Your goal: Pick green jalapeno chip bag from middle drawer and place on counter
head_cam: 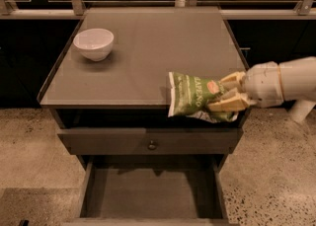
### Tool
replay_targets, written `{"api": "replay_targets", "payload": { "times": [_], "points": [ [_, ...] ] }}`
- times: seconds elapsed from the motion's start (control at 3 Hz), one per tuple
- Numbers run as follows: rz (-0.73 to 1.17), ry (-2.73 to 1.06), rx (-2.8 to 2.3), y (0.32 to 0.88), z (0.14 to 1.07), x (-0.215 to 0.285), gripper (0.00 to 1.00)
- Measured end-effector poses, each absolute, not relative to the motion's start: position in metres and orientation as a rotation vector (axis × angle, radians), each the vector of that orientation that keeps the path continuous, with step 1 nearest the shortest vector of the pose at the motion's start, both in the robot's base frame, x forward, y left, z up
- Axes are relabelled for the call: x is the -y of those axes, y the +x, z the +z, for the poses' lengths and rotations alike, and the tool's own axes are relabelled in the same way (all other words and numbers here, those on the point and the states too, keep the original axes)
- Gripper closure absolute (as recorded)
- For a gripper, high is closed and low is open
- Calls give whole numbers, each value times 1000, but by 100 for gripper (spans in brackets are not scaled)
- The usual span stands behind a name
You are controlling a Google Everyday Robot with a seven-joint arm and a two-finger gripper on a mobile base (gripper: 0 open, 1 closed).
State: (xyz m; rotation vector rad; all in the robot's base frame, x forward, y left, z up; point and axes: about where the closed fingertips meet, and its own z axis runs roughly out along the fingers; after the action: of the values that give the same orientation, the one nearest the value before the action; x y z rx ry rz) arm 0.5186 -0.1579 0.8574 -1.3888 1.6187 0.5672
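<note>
The green jalapeno chip bag hangs in the air over the front right edge of the counter, above the drawers. My gripper reaches in from the right and is shut on the bag's right end, with tan fingers above and below it. The middle drawer stands pulled open below, its grey floor bare.
A white bowl stands on the counter's back left. A shut drawer front with a small round knob sits just under the counter edge. Dark cabinets and a railing run behind. Speckled floor lies on both sides.
</note>
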Motion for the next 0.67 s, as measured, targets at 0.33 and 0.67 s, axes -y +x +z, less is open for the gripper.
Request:
{"api": "replay_targets", "payload": {
  "times": [0.33, 0.67],
  "points": [
    [567, -1399, -1619, 530, 864, 154, 100],
    [573, -1389, -1626, 544, 868, 153, 100]
  ]
}}
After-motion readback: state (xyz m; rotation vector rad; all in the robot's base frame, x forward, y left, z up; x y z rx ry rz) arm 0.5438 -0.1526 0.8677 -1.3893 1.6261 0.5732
